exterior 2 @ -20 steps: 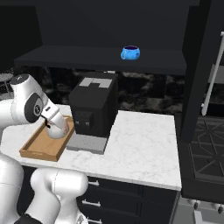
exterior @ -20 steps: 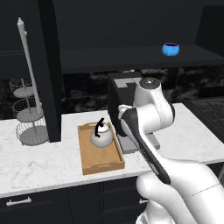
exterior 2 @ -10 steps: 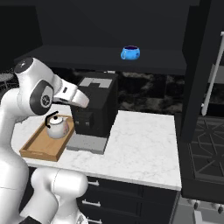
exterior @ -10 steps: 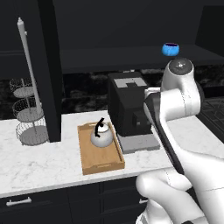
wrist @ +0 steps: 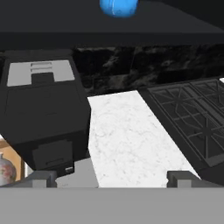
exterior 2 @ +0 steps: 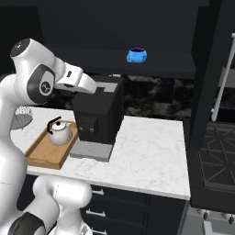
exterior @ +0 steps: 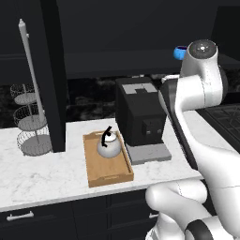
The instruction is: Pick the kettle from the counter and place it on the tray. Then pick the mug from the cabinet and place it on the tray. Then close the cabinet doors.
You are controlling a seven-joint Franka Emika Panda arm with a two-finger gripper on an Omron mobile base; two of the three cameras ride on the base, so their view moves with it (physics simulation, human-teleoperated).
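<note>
Two task items logged, coffee machine (exterior: 139, 111) taken as landmark. Kettle (exterior: 108, 145): upright on tray (exterior: 101, 174), just left of the machine in the left base view, black handle arched over the lid; first step judged done. Tray on the desk (exterior 2: 151, 156), touching or nearly touching the machine's grey base plate. Mug (exterior 2: 137, 55): bright blue, dark inside, on the open cabinet shelf (exterior 2: 114, 59) above and right of the machine, handle toward the left in the right base view; seen again at top of the hand view (wrist: 118, 7). Claw (wrist: 112, 178): tips far apart, nothing between them, raised over the machine and aimed toward the desk and the stove grate (wrist: 192, 118), mug well above its line. Handling, judged: mug small, rigid, light, likely smooth-glazed and slippery; body narrow enough to span across the rim or the wall, clear of the handle; level approach along the shelf. Cabinet door (exterior: 52, 75) standing open left of the machine.
</note>
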